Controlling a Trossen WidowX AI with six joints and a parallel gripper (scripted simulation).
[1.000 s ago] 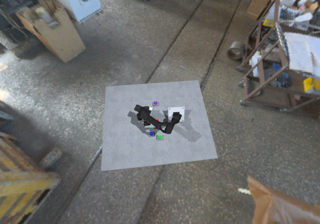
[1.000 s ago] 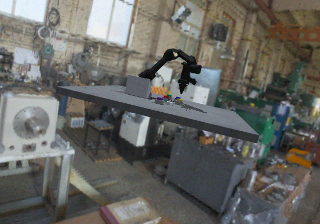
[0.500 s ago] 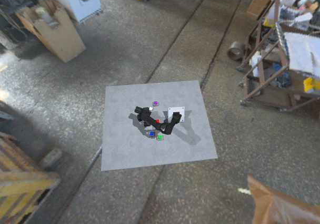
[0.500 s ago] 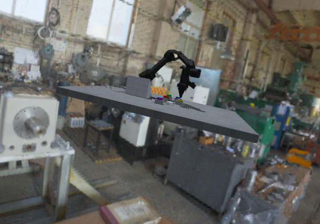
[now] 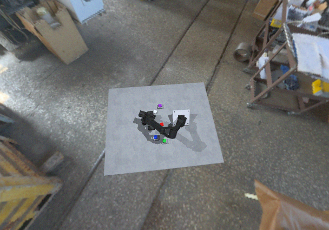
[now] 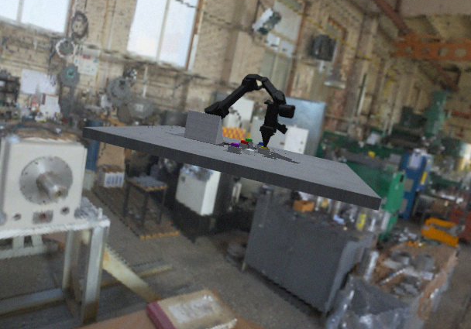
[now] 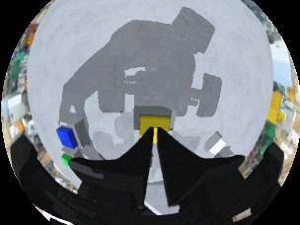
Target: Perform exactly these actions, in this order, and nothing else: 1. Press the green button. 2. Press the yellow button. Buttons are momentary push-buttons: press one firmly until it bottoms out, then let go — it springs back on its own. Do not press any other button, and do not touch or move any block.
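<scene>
Yellow square push-button sits on the grey slab table, hidden under the wrist in the top view and seen in the wrist view right at the tip of the black parallel-jaw gripper, whose fingers are shut together on nothing, forming one pressing point. Whether the tip already touches the cap cannot be told. Blue square push-button and the small green button lie near each other to one side, a white block to the other, a red button beside the forearm. Judging from this, the risk is a shallow press that never bottoms out, or sideways drift on release brushing the white block.
</scene>
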